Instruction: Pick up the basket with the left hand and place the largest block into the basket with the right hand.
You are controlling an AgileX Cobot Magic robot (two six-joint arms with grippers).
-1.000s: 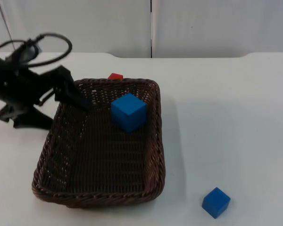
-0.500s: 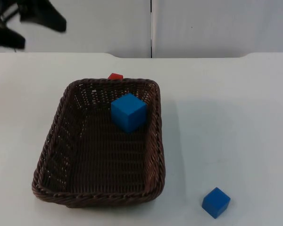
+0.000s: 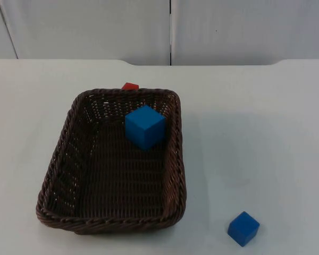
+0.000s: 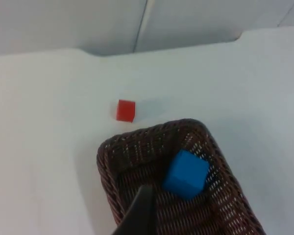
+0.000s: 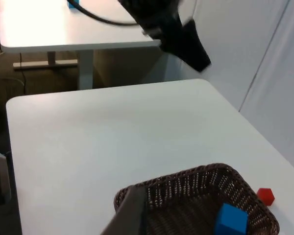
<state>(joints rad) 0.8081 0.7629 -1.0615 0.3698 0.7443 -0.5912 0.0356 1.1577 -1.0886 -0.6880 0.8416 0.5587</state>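
White table [image 3: 266, 133] bears basket [image 3: 57, 164] with large blue block [image 3: 144, 126]; left hand [image 4: 139, 213] and right hand [image 5: 130, 215] above, grip unclear

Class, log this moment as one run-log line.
basket: on table | large blue block: in basket | small blue block: on table | red block: behind basket

No text, label, brand, number or sign can be read on any surface here; the blocks, the basket and the table are unmarked.
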